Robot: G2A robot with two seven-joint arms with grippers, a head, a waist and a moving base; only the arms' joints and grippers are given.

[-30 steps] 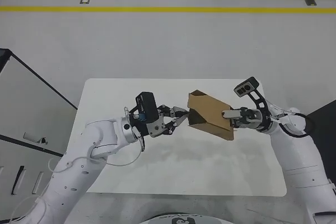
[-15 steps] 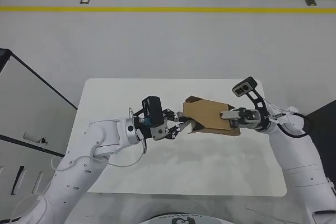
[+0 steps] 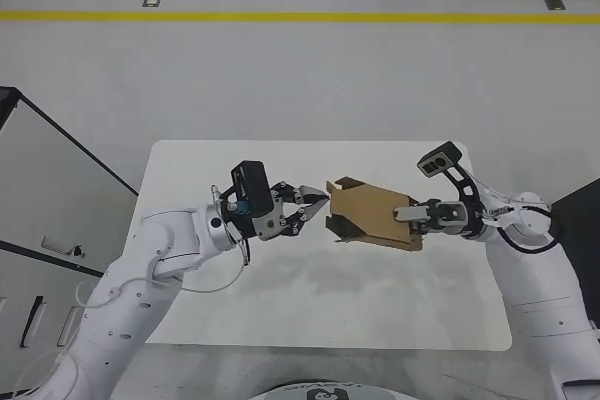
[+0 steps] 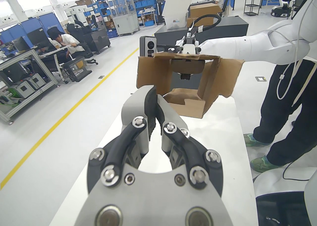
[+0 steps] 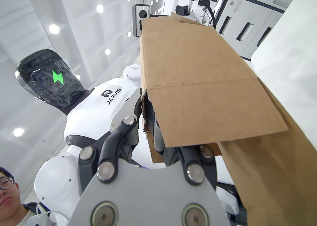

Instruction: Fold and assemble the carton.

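Note:
A brown cardboard carton [image 3: 373,212] hangs above the middle of the white table [image 3: 280,300], lying on its side. Its open end [image 4: 185,80] faces my left gripper, with the flaps spread outward. My right gripper [image 3: 410,213] is shut on the carton's wall at the far end [image 5: 148,123]; one of its fingers shows inside the carton [image 4: 185,76]. My left gripper [image 3: 315,203] is shut with nothing in it [image 4: 154,113], a short way from the carton's open end and not touching it.
A light grey cabinet [image 3: 20,170] stands off the table's left side. The near half of the table [image 3: 360,310] is bare. A yellow line [image 3: 300,16] runs across the floor beyond the table.
My left gripper has pulled back from the carton's open end, where it was touching a flap. The carton has swung level in my right gripper.

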